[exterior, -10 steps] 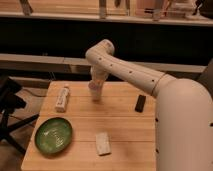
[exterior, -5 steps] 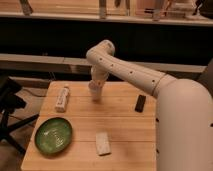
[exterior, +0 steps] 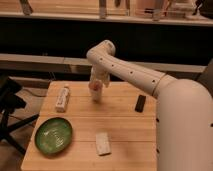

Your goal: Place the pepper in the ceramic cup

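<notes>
Setting: we read an office or lab. Evidence: wooden table (exterior: 125, 120), black swivel chair (exterior: 9, 107) at left, long shelf (exterior: 105, 17) behind; gripper (exterior: 97, 86) hangs above table.

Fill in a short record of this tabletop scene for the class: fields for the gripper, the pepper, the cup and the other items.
gripper: above the ceramic cup, at the table's far middle
pepper: reddish, in the cup
ceramic cup: upright, off-white
white bottle: lying left of the cup
green plate: front left
pale block: front centre
dark object: right of the cup
table: wooden
</notes>
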Controlling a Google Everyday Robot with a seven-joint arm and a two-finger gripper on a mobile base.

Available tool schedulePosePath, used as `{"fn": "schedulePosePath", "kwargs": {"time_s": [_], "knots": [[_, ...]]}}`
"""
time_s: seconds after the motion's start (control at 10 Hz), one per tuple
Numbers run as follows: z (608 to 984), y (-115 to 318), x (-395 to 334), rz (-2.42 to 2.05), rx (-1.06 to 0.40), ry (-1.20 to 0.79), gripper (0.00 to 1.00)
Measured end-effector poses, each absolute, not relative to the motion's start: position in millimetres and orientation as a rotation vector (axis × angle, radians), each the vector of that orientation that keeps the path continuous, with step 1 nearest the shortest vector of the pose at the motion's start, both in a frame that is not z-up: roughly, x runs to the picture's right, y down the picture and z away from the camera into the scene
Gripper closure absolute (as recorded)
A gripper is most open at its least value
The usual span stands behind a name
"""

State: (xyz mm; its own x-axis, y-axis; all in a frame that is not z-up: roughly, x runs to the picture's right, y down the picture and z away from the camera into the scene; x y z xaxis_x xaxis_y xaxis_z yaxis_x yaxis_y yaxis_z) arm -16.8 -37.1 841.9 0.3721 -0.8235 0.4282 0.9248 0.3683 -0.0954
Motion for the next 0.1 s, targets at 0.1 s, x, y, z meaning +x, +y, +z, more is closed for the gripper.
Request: {"fn": "schedulePosePath", "kwargs": {"time_s": [0.1], "knots": [[841.7, -37.0, -16.1, -1.148, -0.346, -0.333, 0.20]]}}
